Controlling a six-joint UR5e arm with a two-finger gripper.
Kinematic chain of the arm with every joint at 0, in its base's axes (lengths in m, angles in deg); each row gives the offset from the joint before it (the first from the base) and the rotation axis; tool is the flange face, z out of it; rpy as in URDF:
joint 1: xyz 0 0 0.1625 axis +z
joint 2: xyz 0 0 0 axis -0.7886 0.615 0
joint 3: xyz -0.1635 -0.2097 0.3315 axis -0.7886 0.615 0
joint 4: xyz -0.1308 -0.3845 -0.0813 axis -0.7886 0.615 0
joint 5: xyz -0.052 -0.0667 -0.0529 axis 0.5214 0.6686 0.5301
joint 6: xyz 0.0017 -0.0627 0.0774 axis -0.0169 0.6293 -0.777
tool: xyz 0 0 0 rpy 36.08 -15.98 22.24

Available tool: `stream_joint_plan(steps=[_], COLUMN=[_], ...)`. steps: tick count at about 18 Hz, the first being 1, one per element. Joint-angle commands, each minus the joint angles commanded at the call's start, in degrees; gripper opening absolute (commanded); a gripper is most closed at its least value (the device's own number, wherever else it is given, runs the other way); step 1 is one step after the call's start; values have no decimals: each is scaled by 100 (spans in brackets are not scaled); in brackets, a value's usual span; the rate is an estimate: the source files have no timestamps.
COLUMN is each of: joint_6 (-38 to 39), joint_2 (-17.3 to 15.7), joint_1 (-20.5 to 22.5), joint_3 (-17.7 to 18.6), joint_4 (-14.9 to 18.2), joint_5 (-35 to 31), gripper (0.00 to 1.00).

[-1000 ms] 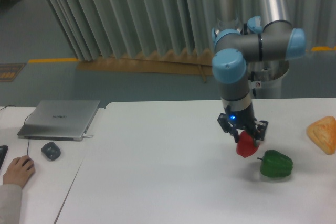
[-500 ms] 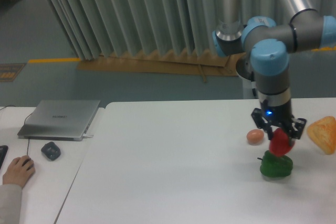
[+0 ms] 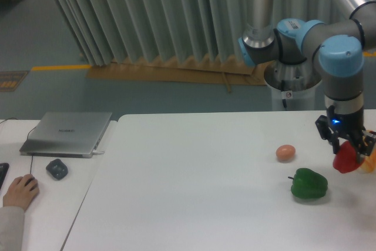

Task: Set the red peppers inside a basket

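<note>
One fixed camera looks across a white desk (image 3: 194, 204) toward a wall of pale vertical blinds (image 3: 147, 16). At the far right, the arm (image 3: 329, 45) reaches down with its wrist pointing at the desk surface, a small blue light glowing on it. The claw (image 3: 349, 151) is clamped on the red pepper (image 3: 345, 160), its dark fingers (image 3: 326, 134) pressing the fruit from either side. The red pepper hangs in that grip clear of the desk, near the right edge of the view. Just behind it, touching the frame edge, a sliver of an orange-yellow object (image 3: 370, 163) shows; most of it is hidden or cut off, so its shape cannot be told.

Left of the held pepper and nearer the camera, the green pepper (image 3: 309, 184) lies on the desk with its short stem pointing left. A small brownish-orange egg-shaped thing (image 3: 285, 153) sits apart from it, farther back and to the left.

On the adjoining desk at left, a closed grey laptop (image 3: 67, 133) lies flat, with a small dark grey object (image 3: 57, 168) just in front of it. At the lower left edge, a person's hand (image 3: 19, 191) rests on the surface, the sleeve pale.
</note>
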Motion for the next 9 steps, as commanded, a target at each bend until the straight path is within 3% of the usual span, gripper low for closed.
stream_joint_plan(steps=[9], joint_6=[-616], joint_2=[202], joint_1=[554], joint_3=[-202], joint_4=[-342], joint_5=[-64], gripper=[27])
